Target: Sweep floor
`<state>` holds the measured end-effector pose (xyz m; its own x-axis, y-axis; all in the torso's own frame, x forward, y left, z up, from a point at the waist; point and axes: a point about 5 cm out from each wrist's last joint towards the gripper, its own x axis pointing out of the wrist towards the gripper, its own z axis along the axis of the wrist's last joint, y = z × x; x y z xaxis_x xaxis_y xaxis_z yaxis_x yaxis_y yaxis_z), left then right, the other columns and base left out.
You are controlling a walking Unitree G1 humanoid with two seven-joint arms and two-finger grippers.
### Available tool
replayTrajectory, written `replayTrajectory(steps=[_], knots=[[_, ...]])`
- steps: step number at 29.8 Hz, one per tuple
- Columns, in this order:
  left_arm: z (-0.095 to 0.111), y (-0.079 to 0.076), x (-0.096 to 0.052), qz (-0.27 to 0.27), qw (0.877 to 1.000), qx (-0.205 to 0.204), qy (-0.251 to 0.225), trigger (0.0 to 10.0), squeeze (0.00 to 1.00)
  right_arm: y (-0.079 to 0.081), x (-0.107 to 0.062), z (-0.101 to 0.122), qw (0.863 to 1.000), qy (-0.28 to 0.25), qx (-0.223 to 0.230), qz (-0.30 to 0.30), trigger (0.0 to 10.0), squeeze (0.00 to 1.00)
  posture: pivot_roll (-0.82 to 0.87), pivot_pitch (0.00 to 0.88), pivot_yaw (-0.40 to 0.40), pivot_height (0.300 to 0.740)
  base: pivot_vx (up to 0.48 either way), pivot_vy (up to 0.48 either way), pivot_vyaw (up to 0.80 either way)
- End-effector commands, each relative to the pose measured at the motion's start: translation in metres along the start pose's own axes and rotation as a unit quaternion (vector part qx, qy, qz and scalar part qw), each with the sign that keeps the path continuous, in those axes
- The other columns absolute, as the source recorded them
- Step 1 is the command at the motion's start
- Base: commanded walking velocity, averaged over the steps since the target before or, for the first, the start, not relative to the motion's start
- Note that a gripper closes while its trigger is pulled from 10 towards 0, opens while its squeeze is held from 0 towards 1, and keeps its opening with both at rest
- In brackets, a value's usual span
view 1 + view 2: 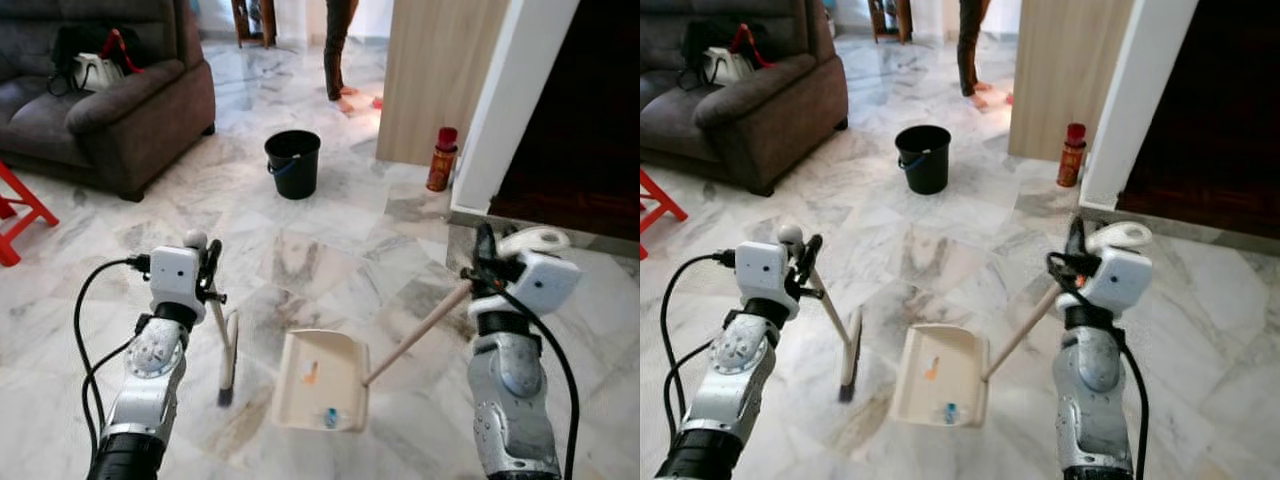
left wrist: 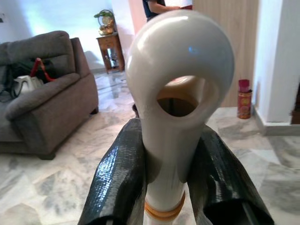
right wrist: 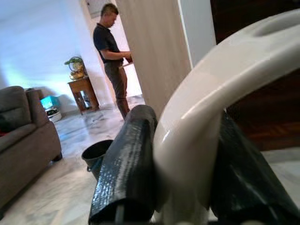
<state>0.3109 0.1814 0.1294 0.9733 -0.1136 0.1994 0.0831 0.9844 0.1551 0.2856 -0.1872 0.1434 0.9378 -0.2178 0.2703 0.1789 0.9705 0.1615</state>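
Left gripper (image 1: 208, 262) has its black fingers pinched on the top of the broom (image 1: 226, 355) handle, loop end poking out above them; broom head is down on the marble floor (image 1: 330, 215), bristles just left of the dustpan (image 1: 320, 380). Right gripper (image 1: 487, 262) is clamped the same way on the dustpan's long wooden handle, pan flat on the floor between the two arms, mouth facing left toward the broom. Small bits already sit in the pan: an orange scrap (image 1: 310, 372) mid-pan, a blue piece (image 1: 330, 416) near the side closest to the robot. My read: collect step, debris mostly in, pan still grounded. The next move probably calls for either one more short stroke of the bristles toward the pan mouth, or tilting the pan back and carrying it to the black bucket (image 1: 293, 163), which stands well ahead on open floor. Path to it looks free. Off to the sides: red stool (image 1: 20, 210) far left, grey sofa (image 1: 110, 100) with a bag on it behind that, a red canister (image 1: 441, 158) by the wooden partition on the right. A person (image 3: 112, 61) stands past the bucket, near the partition, so watch clearance there if the robot walks forward.
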Motion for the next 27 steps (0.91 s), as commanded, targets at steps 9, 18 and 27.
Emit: replayTrajectory(steps=[9, 18, 27], knots=[[0.015, 0.0043, 0.0048, 0.0, 1.0, 0.009, -0.029, 10.0, 0.0, 0.0075, 0.0042, 0.0131, 0.999, -0.03, 0.013, 0.012, 10.0, 0.0, -0.06, 0.019, 0.034, 0.74, 0.0, 0.0, 0.0], [0.0153, 0.0005, 0.0046, -0.008, 0.999, 0.011, -0.03, 10.0, 0.0, 0.0082, 0.0042, 0.0143, 0.999, -0.031, 0.011, 0.016, 10.0, 0.0, -0.07, 0.018, 0.032, 0.74, 0.084, 0.0, 0.0], [0.015, -0.0007, 0.0045, -0.009, 0.999, 0.009, -0.03, 10.0, 0.0, 0.0089, 0.0045, 0.0144, 0.999, -0.031, -0.003, 0.02, 10.0, 0.0, -0.07, 0.012, 0.031, 0.74, 0.288, 0.0, 0.11]])
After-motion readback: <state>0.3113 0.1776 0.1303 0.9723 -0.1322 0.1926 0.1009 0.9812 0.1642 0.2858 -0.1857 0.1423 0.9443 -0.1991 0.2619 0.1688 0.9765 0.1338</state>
